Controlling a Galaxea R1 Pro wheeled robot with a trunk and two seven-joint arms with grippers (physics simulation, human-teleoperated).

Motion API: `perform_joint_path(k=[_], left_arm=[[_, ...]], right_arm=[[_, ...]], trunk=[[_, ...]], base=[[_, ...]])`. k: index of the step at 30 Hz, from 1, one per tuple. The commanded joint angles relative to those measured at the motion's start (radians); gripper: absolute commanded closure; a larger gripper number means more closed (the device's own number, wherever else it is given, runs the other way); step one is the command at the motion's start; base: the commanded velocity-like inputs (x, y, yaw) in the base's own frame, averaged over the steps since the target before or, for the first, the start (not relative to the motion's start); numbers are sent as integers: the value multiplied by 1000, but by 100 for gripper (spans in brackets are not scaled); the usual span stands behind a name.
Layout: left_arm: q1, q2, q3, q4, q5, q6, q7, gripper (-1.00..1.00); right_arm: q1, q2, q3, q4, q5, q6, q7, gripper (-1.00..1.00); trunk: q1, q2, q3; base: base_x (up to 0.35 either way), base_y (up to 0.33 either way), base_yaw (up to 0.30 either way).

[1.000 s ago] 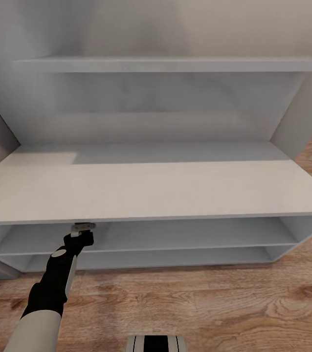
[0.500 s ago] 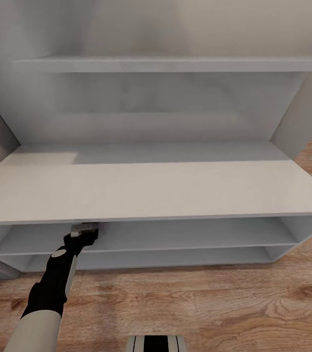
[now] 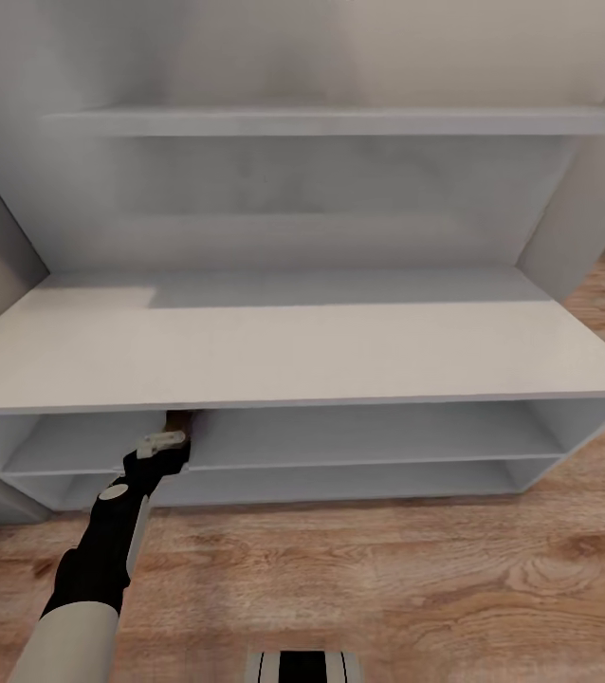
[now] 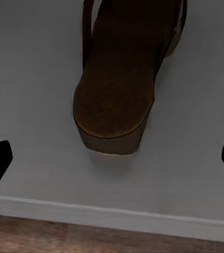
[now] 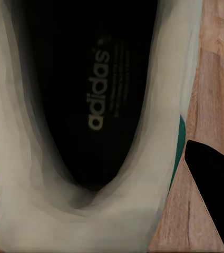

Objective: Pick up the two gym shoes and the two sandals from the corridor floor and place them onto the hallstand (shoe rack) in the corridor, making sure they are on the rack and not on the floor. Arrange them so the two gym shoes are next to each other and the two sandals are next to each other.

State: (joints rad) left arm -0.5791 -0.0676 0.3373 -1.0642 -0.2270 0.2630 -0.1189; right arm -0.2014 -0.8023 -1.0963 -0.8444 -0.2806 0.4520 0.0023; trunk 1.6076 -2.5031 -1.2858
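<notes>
The dark brown strappy leather sandal point(image 4: 119, 79) lies on the pale grey hallstand's point(image 3: 284, 356) upper open shelf, just inside its front edge with bare shelf either side, the left claw point(image 4: 112, 158) spread wide behind it, touching nothing, while the right claw point(image 5: 104, 168) straddles the white gym shoe point(image 5: 85, 211) over the wood-plank floor point(image 5: 217, 74), its grip unclear.

"adidas" (pale print) reads on the gym shoe's point(image 5: 85, 105) dark insole.
</notes>
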Motion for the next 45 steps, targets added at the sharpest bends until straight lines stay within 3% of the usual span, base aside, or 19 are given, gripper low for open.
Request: perform_joint_path(k=[1, 12, 28, 29, 31, 33, 45], left_arm=[[-1, -1, 5, -2, -10, 4, -10, -100], [-1, -1, 5, -2, -10, 4, -10, -100], [32, 0, 6, 17, -11, -17, -38, -100], [47, 10, 6, 82, -13, -49, -82, -100], [50, 28, 5, 139, -14, -100, -104, -100], [51, 63, 5, 274, -12, -257, -137, -100], [51, 68, 4, 309, -15, -272, -142, -100]], right_arm=[[-1, 0, -2, -1, -6, 5, 1, 100], [-1, 0, -2, -1, -6, 5, 1, 100], [-1, 0, -2, -8, -5, 4, 1, 100], [-1, 0, -2, -10, 36, 5, 0, 100], [-1, 0, -2, -10, 78, 5, 0, 100], [-1, 0, -2, -14, 129, 5, -1, 100], [-1, 1, -2, -15, 132, 5, -1, 100]], trunk=[[-1, 0, -1], [-1, 0, -1], [-1, 0, -1], [-1, 0, -1], [-1, 0, -1], [-1, 0, -1], [-1, 0, -1]], base=[[-332, 0, 0], [-276, 0, 0], [-18, 0, 0], [0, 0, 0], [0, 0, 0], [0, 0, 0], [-131, 0, 0]])
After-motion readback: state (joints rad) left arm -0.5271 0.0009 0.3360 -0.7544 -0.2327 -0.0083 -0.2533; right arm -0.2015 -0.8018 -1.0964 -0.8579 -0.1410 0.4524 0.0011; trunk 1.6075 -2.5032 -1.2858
